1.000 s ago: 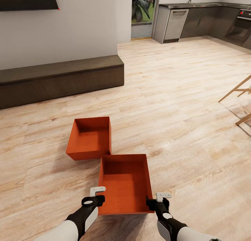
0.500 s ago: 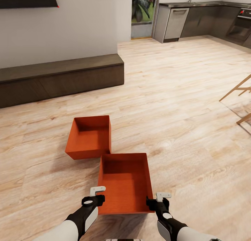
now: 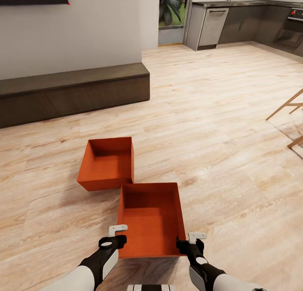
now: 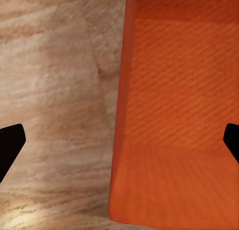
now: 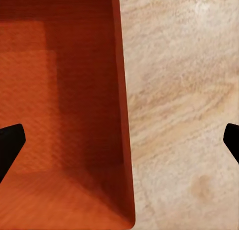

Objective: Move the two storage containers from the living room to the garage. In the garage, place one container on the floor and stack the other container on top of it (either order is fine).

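Orange-red, the two storage containers sit on light wood-plank flooring [image 3: 219, 127]: the nearer container [image 3: 151, 219] at lower centre, the farther container [image 3: 107, 162] just up and left, their corners about touching. The left pincer [image 3: 119, 235] and right pincer [image 3: 187, 240] flank the nearer container's near corners, each open astride a side wall. A low dark-brown cabinet [image 3: 71, 93] lines the white wall [image 3: 84, 30] at upper left.

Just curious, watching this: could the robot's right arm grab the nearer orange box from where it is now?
Probably yes. The right gripper is open, straddling the nearer container's right wall near its corner, with nothing in between. The farther container sits well clear.
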Robot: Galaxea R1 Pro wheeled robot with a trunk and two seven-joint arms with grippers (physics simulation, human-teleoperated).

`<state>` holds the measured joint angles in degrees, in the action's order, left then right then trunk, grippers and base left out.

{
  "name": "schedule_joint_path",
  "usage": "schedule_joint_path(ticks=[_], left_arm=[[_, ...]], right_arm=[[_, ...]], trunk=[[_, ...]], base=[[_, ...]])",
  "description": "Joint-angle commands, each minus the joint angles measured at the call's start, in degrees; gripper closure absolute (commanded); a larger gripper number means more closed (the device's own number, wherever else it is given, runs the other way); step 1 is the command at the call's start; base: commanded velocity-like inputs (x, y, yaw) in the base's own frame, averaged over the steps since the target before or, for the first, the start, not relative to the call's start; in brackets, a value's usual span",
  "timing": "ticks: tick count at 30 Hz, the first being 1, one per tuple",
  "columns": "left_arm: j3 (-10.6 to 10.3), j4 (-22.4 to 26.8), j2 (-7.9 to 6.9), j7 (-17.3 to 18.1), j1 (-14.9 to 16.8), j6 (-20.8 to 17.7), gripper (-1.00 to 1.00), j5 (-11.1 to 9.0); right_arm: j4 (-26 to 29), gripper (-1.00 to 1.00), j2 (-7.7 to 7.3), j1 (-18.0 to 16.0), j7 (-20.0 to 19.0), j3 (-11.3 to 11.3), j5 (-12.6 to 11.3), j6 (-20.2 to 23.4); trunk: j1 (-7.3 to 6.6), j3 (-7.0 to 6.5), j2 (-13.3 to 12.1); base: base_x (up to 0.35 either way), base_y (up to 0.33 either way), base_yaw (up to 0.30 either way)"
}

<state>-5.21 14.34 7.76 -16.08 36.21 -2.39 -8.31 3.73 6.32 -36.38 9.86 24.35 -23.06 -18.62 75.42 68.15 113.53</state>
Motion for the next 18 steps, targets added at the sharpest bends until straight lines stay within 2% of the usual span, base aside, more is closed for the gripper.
schedule_joint_path(ticks=[1, 18], left_arm=[[-0.5, 0.1, -0.03, -0.4, 0.0, -0.3, -1.0, -0.6], [-0.5, 0.1, -0.08, -0.4, 0.0, -0.3, -1.0, -0.6]], right_arm=[[0.0, -1.0, 0.03, 0.0, 0.3, 0.5, -0.4, -0.2], [0.0, -1.0, -0.34, 0.0, -0.1, 0.5, 0.2, -0.1]], trunk=[[0.22, 0.22, 0.4], [3.95, 3.27, 7.2]], base=[[0.0, 0.0, 0.0], [0.0, 0.0, 0.0]])
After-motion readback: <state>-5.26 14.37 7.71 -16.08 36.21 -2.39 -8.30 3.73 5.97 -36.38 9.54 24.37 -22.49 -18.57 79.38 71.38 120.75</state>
